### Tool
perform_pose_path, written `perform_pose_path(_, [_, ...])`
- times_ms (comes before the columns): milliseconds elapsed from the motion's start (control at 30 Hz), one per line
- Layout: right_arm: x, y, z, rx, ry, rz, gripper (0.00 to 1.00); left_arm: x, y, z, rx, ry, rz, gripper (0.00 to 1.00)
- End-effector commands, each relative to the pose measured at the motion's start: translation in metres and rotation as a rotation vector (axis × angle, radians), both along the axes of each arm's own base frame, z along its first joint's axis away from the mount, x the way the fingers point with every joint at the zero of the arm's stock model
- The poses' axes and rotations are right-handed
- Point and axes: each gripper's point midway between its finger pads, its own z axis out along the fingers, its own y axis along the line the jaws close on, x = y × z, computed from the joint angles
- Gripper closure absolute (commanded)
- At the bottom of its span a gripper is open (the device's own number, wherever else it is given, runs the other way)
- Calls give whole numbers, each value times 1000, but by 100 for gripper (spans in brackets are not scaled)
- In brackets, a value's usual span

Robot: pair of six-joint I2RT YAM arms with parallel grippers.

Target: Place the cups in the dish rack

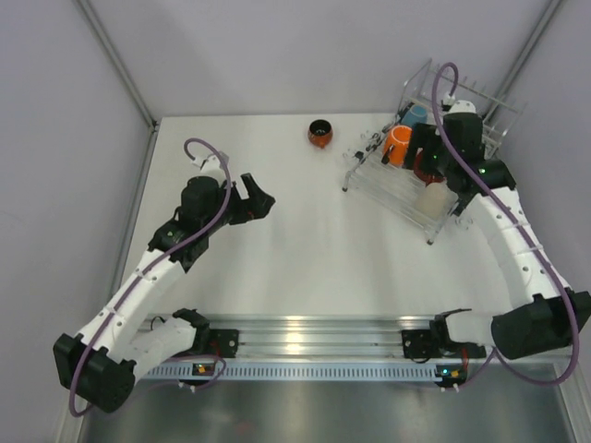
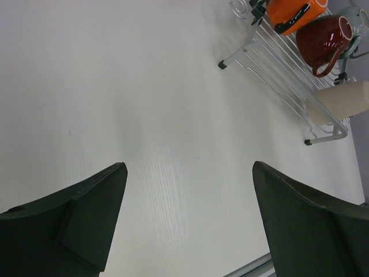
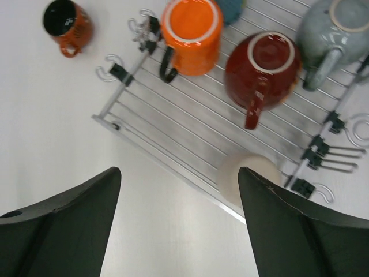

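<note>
1. Dark-and-orange cup (image 3: 68,26) is the one I judge not yet loaded. It stands upright on the table (image 1: 305,249), outside the dish rack (image 3: 161,121) and off its far left corner. If I close off-centre on it, or catch its rim or its handle with one finger, it could tip or skid on the smooth top.
2. My right gripper (image 3: 179,173) hangs over the rack's near edge, with the red mug (image 3: 262,66) and orange mug (image 3: 191,34) ahead of it. If I sweep low toward the loose cup, I could clip the orange mug or drag the light wire rack.
3. The beige tumbler (image 3: 245,176) seems to lie on its side at the rack's near rail, just beside my right finger. A nudge there could roll it off.
4. The grey mug (image 3: 334,29) and a blue cup (image 3: 230,8) sit at the back of the rack, out of my likely path.
5. Both hands are empty. The right jaws are spread wide with nothing between them. My left gripper (image 2: 190,167) is also spread wide, over bare table.
6. From my right hand, the loose cup lies ahead and to the left, past the orange mug and well apart. From my left hand it lies ahead and to the right, also well apart, and it does not show in that wrist view.
</note>
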Motion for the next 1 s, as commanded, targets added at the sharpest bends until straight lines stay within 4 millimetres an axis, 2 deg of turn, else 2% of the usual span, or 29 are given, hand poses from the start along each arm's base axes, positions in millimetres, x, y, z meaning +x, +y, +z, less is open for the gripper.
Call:
perform_pose_path(0, [30,45,46,35,-166,78,18,1,7,9,12,-29,21,5])
perform_pose_path(33, [40,68,42,28,-165,129,19,0,7,9,14,-28,21,5])
perform_pose_path(67, [48,81,53,35,-193,159,20,-2,8,9,17,-26,23,5])
perform_pose_path(100, [55,93,52,35,-197,189,21,-3,9,11,14,-31,24,5])
perform_pose_path(133, [67,112,38,24,-173,232,24,-4,11,12,17,-36,33,5])
perform_pose_path(167, [78,126,50,42,-221,267,25,-5,12,13,13,-36,35,5])
perform_pose_path(200, [88,136,49,44,-234,286,27,-7,13,13,11,-36,36,5])
perform_pose_path(233, [102,151,38,40,-229,312,31,-10,13,16,4,-48,35,5])
perform_pose_path(267, [112,159,39,50,-250,325,32,-11,14,17,-2,-53,38,5])
perform_pose_path(300, [125,169,16,45,-207,335,34,-13,16,17,-3,-55,48,5])
perform_pose_path(333, [135,175,28,61,-233,329,35,-12,21,16,4,-60,74,5])
perform_pose_path(367, [142,176,22,58,-216,321,36,-12,22,15,9,-61,79,5])
perform_pose_path(400, [152,181,4,54,-185,313,37,-12,24,12,16,-55,86,6])
perform_pose_path(433, [159,184,9,61,-200,310,41,-11,25,9,24,-46,92,6])
perform_pose_path(467, [166,185,5,57,-205,302,44,-10,26,10,31,-45,97,6])
perform_pose_path(500, [176,190,-7,57,-203,302,46,-9,25,11,35,-47,95,7])
perform_pose_path(567, [188,195,-10,56,-216,299,51,-8,25,14,36,-53,95,7])
perform_pose_path(600, [197,199,-26,52,-204,298,53,-7,26,19,33,-61,98,7])
perform_pose_path(633, [203,201,-24,59,-220,293,55,-6,25,21,31,-65,97,7])
perform_pose_path(700, [215,209,-34,82,-244,288,54,-7,24,24,21,-71,96,7])
perform_pose_path(767, [226,205,-39,92,-255,223,54,-8,24,23,15,-65,95,7])
perform_pose_path(800, [233,206,-53,117,-236,186,54,-8,24,19,16,-57,94,7])
perform_pose_path(833, [239,208,-45,138,-256,167,54,-9,23,18,14,-51,94,7])
perform_pose_path(867, [243,209,-45,152,-260,154,54,-9,24,14,15,-43,98,7])
perform_pose_path(900, [247,215,-57,169,-248,149,54,-9,24,12,19,-38,99,7])
perform_pose_path(933, [253,218,-47,186,-276,152,54,-9,25,12,20,-39,102,7])
perform_pose_path(967, [254,225,-57,191,-262,165,54,-9,24,10,22,-35,101,7])
